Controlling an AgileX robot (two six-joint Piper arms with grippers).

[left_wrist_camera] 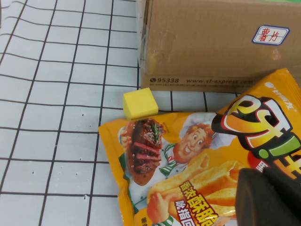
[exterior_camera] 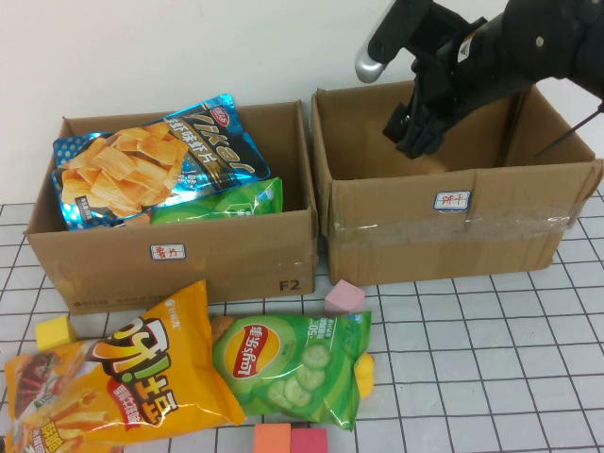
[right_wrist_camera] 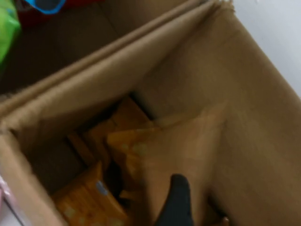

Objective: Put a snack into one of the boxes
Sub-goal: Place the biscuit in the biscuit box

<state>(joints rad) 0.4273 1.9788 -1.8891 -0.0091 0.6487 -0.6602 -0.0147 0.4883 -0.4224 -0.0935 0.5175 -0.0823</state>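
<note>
An orange snack bag (exterior_camera: 142, 377) and a green Lay's bag (exterior_camera: 293, 368) lie on the grid mat in front of two open cardboard boxes. The left box (exterior_camera: 170, 250) holds a blue chips bag (exterior_camera: 151, 160) and a green bag (exterior_camera: 226, 203). My right gripper (exterior_camera: 412, 132) hovers open and empty inside the top of the right box (exterior_camera: 453, 226). Its wrist view shows one dark finger (right_wrist_camera: 178, 200) above orange bags (right_wrist_camera: 94, 197) on that box's floor. My left gripper (left_wrist_camera: 270, 197) is out of the high view. It sits shut well above the orange bag (left_wrist_camera: 188, 155).
Foam blocks lie around the bags: yellow (exterior_camera: 55, 332) at the left, pink (exterior_camera: 344, 296) by the left box's corner, yellow (exterior_camera: 364, 375) beside the green bag, orange (exterior_camera: 273, 439) and red (exterior_camera: 309, 440) at the front edge. A white wall stands behind the boxes.
</note>
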